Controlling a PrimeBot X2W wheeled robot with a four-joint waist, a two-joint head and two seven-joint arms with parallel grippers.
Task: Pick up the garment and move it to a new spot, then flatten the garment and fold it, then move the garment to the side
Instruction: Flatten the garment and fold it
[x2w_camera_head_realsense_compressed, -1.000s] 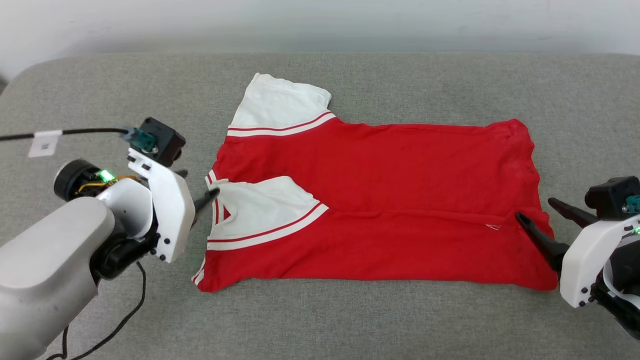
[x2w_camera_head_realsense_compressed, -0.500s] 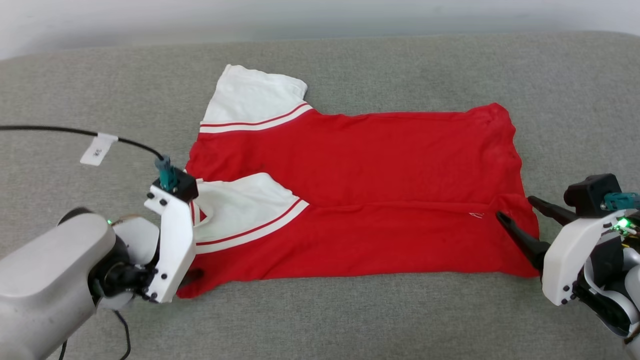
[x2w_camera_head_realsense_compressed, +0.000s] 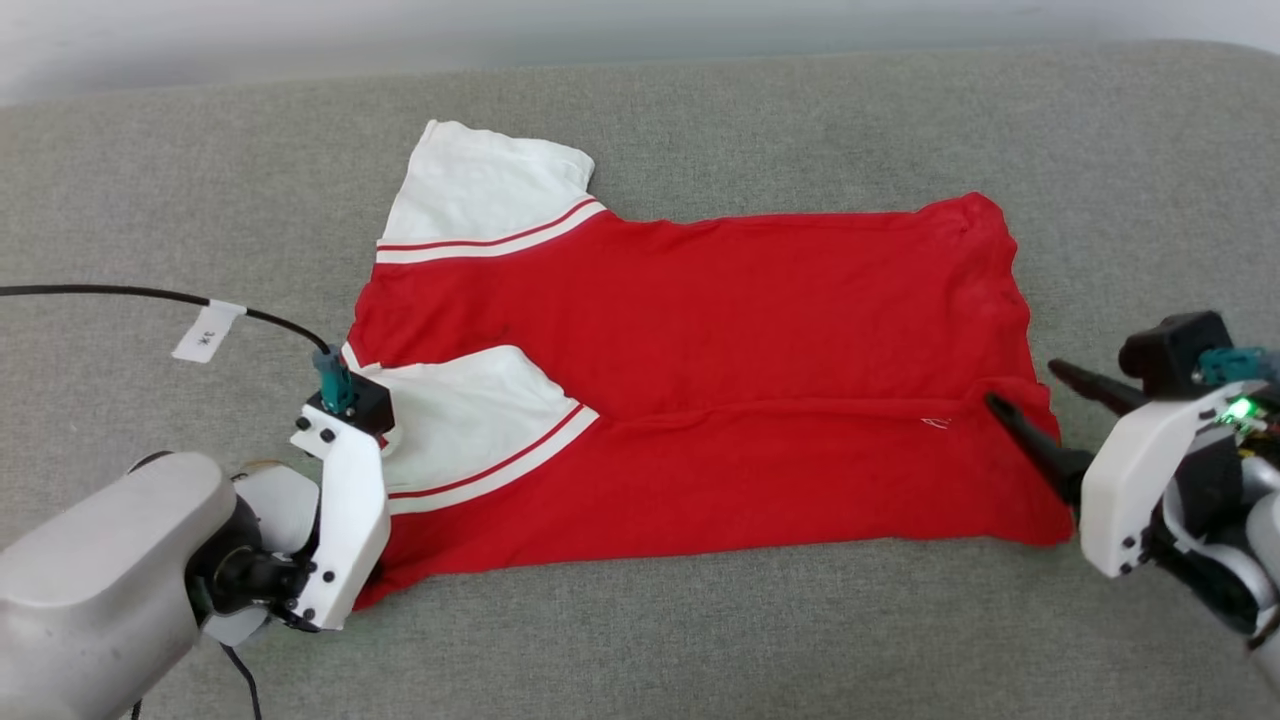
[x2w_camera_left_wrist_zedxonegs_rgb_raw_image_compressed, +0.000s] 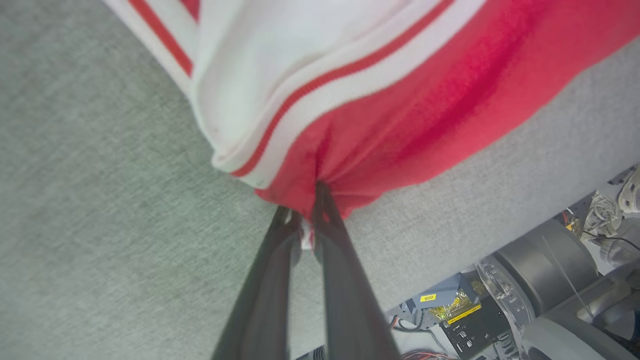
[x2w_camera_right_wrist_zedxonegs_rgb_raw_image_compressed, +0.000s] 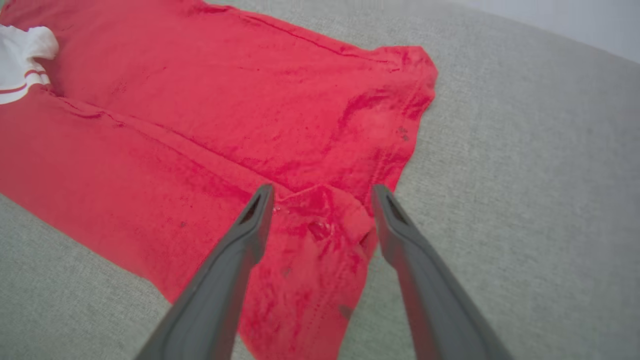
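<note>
Left gripper (x2w_camera_left_wrist_zedxonegs_rgb_raw_image_compressed: 304, 212) fingers pinch the near left corner of the garment (x2w_camera_head_realsense_compressed: 750, 350); right gripper (x2w_camera_right_wrist_zedxonegs_rgb_raw_image_compressed: 322, 192) fingers hang spread apart above its right hem fold.

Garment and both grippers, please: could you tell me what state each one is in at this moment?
garment: lying flat, near side folded over, one white sleeve folded onto the red body.
left gripper: shut on the garment's near corner.
right gripper: open, fingers astride the garment's hem end.
</note>
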